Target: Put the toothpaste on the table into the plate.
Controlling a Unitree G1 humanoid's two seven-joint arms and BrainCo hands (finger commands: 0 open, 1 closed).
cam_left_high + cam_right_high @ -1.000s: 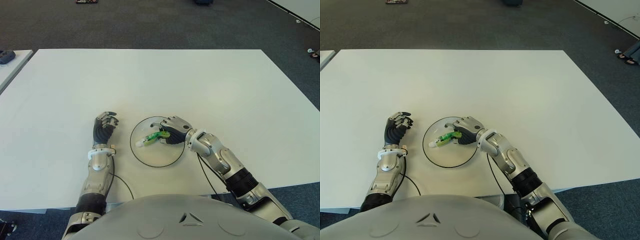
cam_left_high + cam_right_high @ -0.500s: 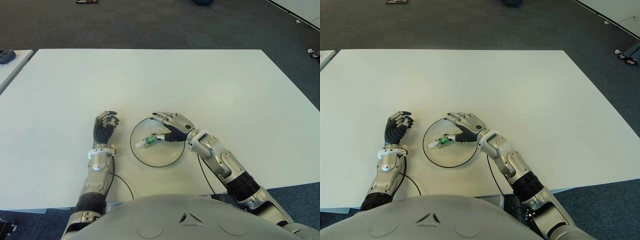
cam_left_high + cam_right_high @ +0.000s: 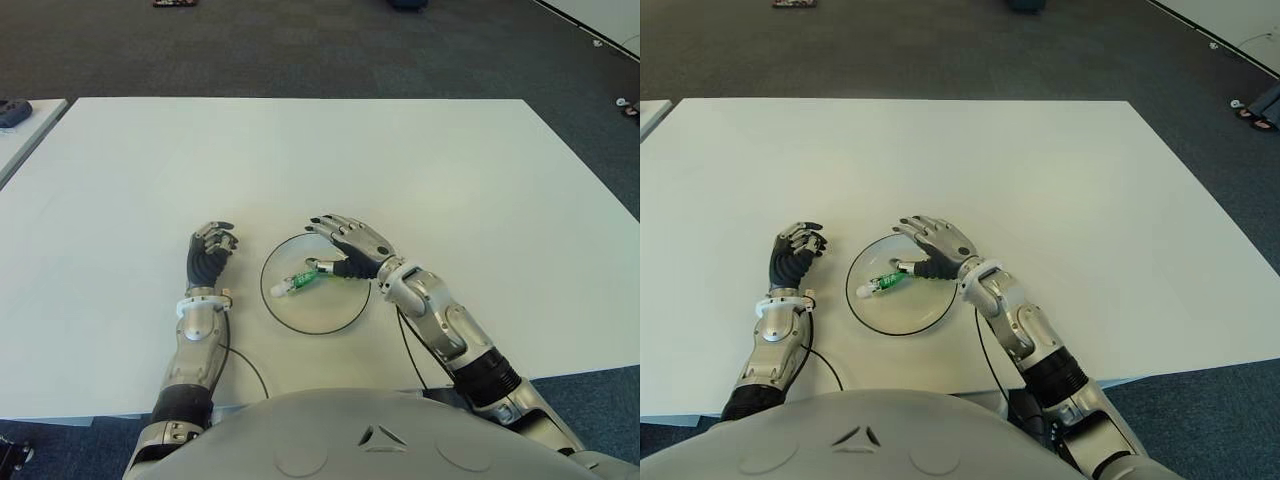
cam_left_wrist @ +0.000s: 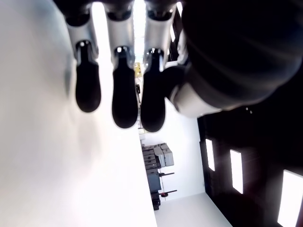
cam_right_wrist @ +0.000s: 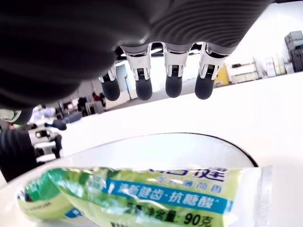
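Toothpaste, a small green-and-white tube, is now left lying inside the round white plate with the dark rim, since the right hand, clamped on it a second ago, is spread open above, so placement looks done, while the left hand is kept curled and empty beside the plate's left side.

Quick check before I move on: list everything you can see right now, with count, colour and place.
toothpaste: one, green and white tube, lying in the plate.
plate: one, white with dark rim, on the table's near part, between the two hands.
table: one, white, in front of the robot.
floor: dark grey carpet beyond the table.
left robot hand: one, black and silver, fingers curled, holding nothing, left of the plate.
right robot hand: one, black and silver, fingers spread, over the plate's right edge, not gripping the tube.
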